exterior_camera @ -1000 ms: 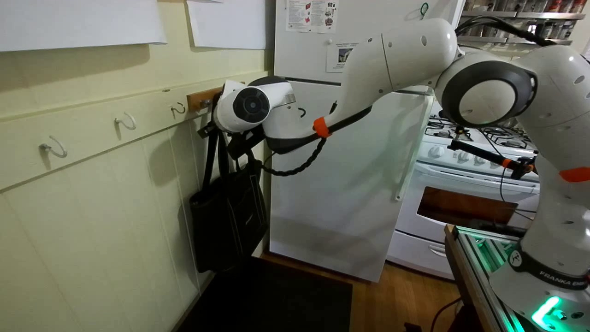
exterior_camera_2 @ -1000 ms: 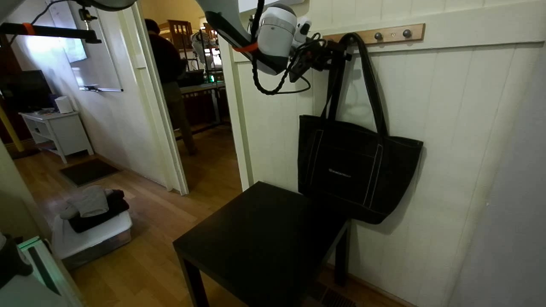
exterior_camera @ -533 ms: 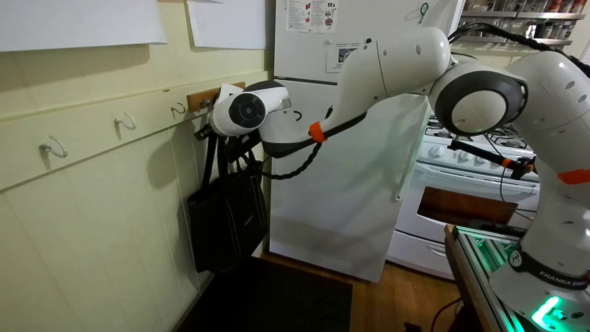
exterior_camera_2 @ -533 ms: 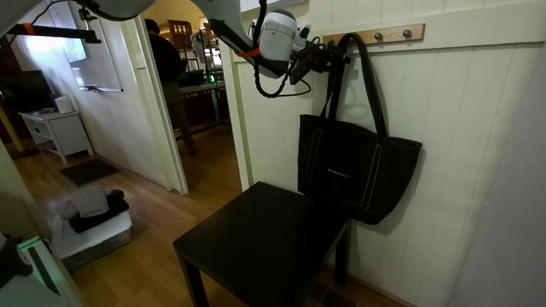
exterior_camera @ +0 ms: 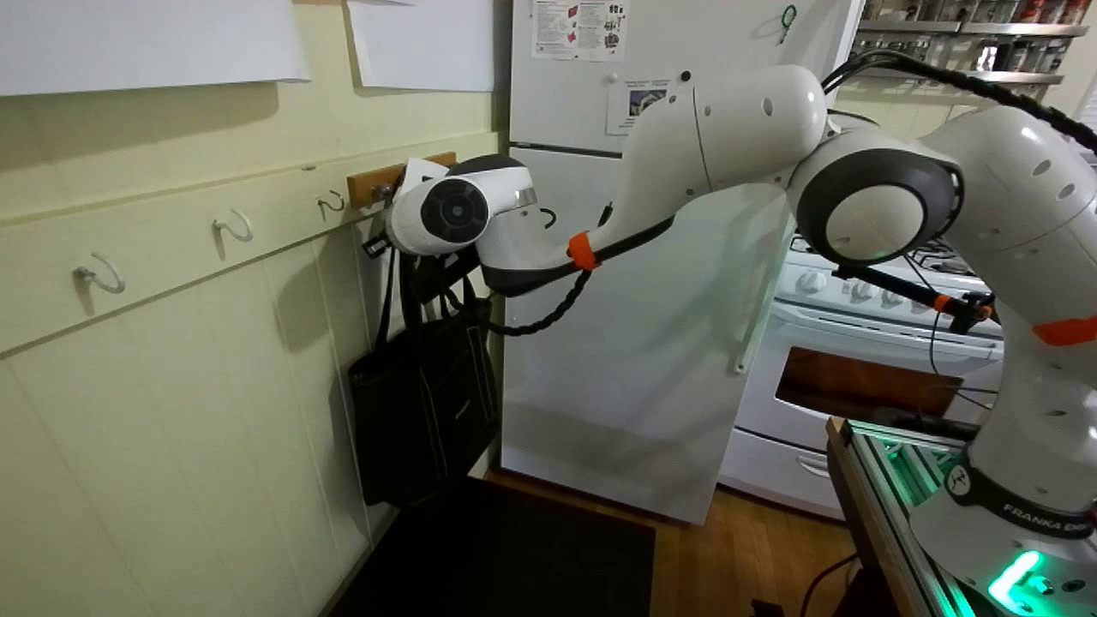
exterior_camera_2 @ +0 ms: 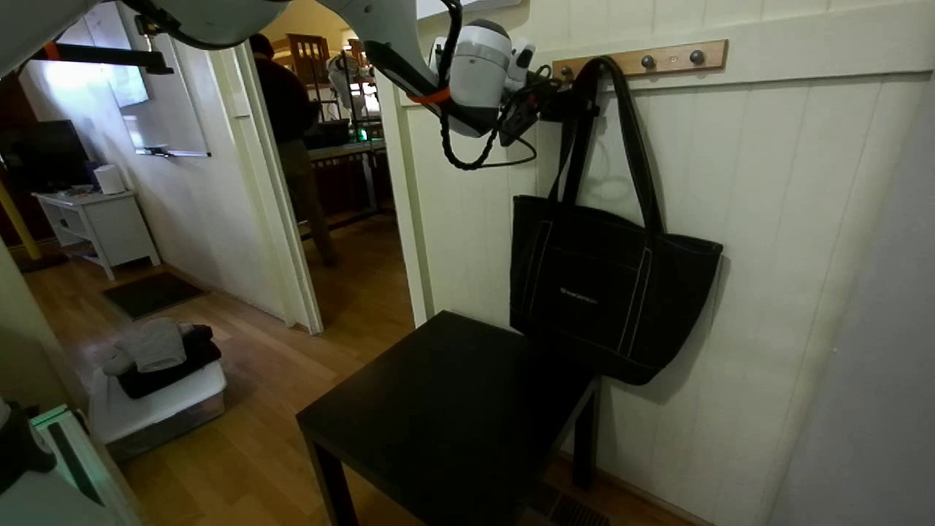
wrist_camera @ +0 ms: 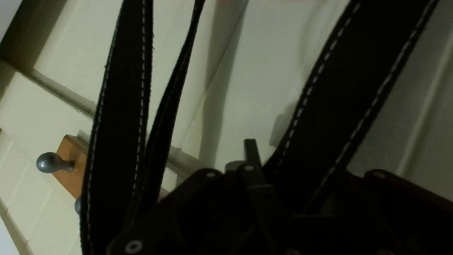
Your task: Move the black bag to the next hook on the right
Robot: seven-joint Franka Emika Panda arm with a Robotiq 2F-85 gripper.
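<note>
The black bag (exterior_camera_2: 613,292) hangs by its straps from the wooden peg rail (exterior_camera_2: 676,60) in an exterior view, and I also see the bag (exterior_camera: 420,411) below the wrist in an exterior view. My gripper (exterior_camera_2: 577,106) is at the upper part of a strap, just below the rail. In the wrist view a strap (wrist_camera: 329,95) runs down between the jaws, with one finger (wrist_camera: 251,152) at its left edge. The opposite fingertip is hidden in the dark, so I cannot tell whether the jaws pinch the strap. Another strap (wrist_camera: 116,99) hangs free to the left.
Grey pegs (exterior_camera_2: 697,57) show on the rail to the right of the straps. Pale hooks (exterior_camera: 233,224) line the wall board. A black table (exterior_camera_2: 445,409) stands beneath the bag, and the white fridge (exterior_camera: 617,360) is beside the wall.
My wrist has dropped slightly and come a little across toward the strap. The jaws look narrower than before. The bag has barely shifted and still hangs from the rail.
</note>
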